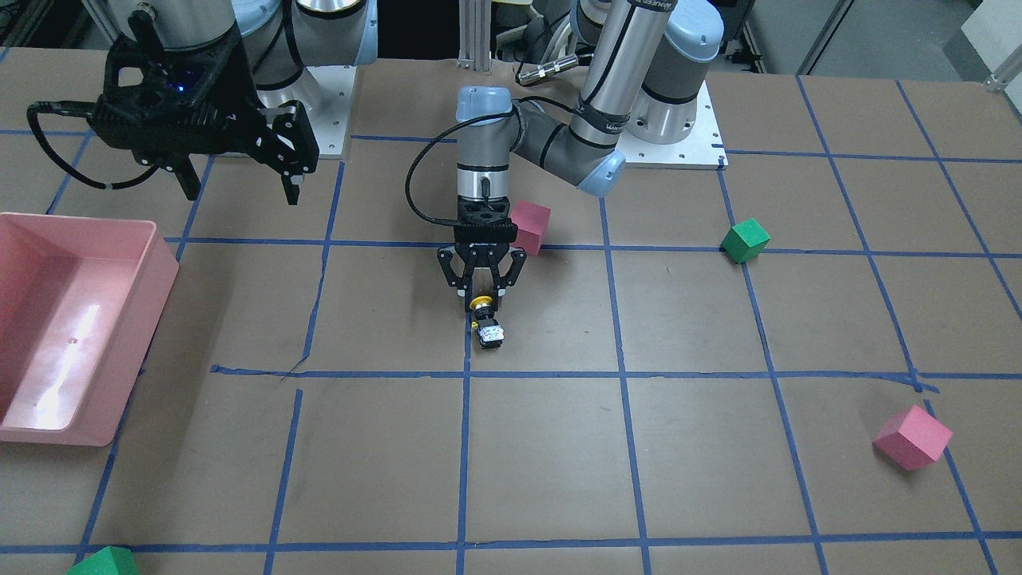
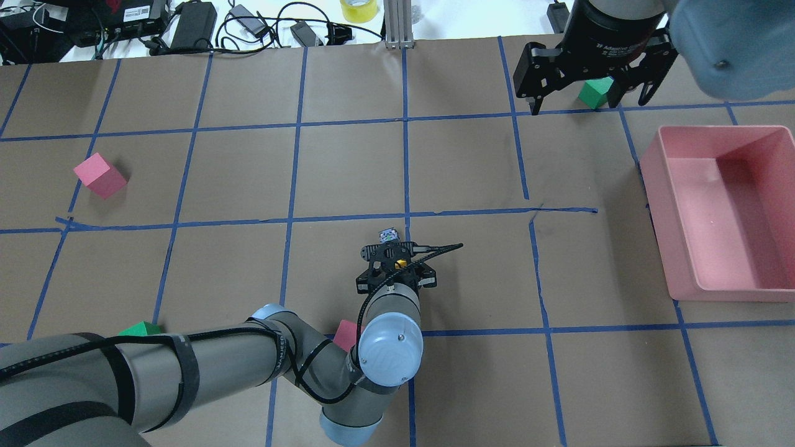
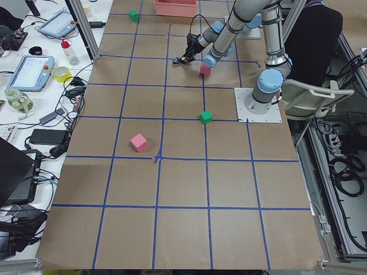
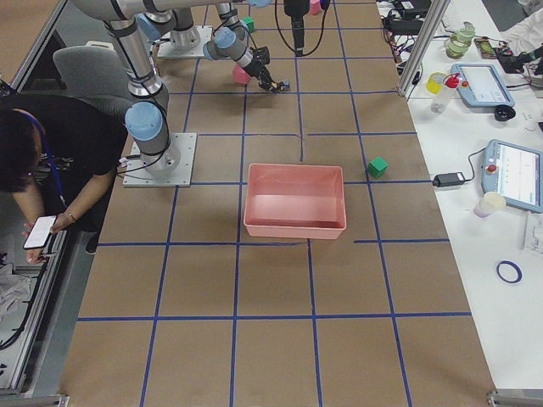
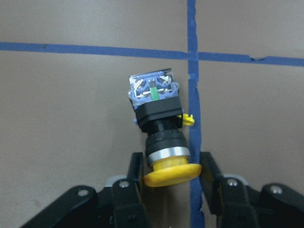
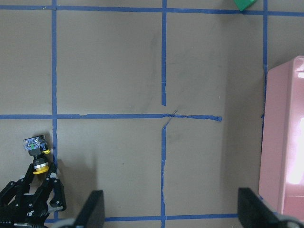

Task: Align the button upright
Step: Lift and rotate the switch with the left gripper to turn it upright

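The button lies on its side on the brown table, its yellow cap toward the robot and its whitish base block away from it. It also shows in the overhead view, the left wrist view and the right wrist view. My left gripper points down at the table, its two fingers against either side of the yellow cap. My right gripper hangs open and empty, high above the table and far from the button.
A pink bin stands on the robot's right side. One pink cube sits just behind the left wrist and another lies far to the robot's left. Green cubes lie apart. Blue tape lines grid the table.
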Robot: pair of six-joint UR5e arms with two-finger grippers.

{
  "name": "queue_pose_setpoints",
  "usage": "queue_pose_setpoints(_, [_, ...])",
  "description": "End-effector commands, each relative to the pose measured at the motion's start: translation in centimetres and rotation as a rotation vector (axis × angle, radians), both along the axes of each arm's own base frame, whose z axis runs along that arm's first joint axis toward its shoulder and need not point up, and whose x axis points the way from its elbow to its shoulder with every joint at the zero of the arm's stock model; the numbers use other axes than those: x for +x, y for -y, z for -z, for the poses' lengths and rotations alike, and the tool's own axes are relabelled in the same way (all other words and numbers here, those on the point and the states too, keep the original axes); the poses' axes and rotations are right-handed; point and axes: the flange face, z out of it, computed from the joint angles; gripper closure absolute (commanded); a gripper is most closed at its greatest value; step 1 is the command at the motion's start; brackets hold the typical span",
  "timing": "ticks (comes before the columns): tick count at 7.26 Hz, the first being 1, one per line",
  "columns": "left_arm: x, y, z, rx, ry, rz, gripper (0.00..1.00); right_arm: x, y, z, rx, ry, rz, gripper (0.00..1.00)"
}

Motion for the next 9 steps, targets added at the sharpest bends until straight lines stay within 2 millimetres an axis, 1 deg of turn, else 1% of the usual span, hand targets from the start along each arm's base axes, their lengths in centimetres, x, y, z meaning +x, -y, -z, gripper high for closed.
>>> queue_pose_setpoints(1, [-0.6,1.0,-1.5,-0.027,0.012,0.037,0.76,0.0,0.0,0.0,0.001,0.001,0.000,0.00])
queue_pose_setpoints(2, [-1.2,2.3,-2.5,-0.032,0.015,0.037,0.92,0.0,0.0,0.0,0.001,0.001,0.000,0.00])
queue_pose_setpoints(3, [-1.4,3.8,-3.7,-0.016,0.012,0.028,1.00,0.0,0.0,0.0,0.001,0.001,0.000,0.00])
queue_pose_setpoints(4, [-0.3,4.9,-4.9,0.000,-0.018,0.015,1.00,0.0,0.0,0.0,0.001,0.000,-0.003,0.00])
queue_pose_setpoints(5, [1.9,7.4,-5.6,0.091,-0.070,-0.003,1.00,0.0,-0.1,-0.1,-0.001,-0.001,-0.003,0.00])
queue_pose_setpoints(6, [4.5,9.8,-6.7,0.171,-0.167,-0.016,1.00,0.0,-0.1,-0.1,0.001,-0.003,-0.003,0.00])
queue_pose_setpoints(7, [5.9,11.3,-7.5,0.284,-0.168,-0.050,1.00,0.0,-0.1,0.0,0.004,-0.003,-0.003,0.00])
queue_pose_setpoints(8, [5.4,12.5,-8.7,0.423,-0.179,-0.065,1.00,0.0,-0.1,0.0,0.002,-0.001,-0.003,0.00])
queue_pose_setpoints(9, [5.2,14.1,-10.2,0.545,-0.180,-0.130,1.00,0.0,0.0,0.1,0.005,-0.001,-0.003,0.00])
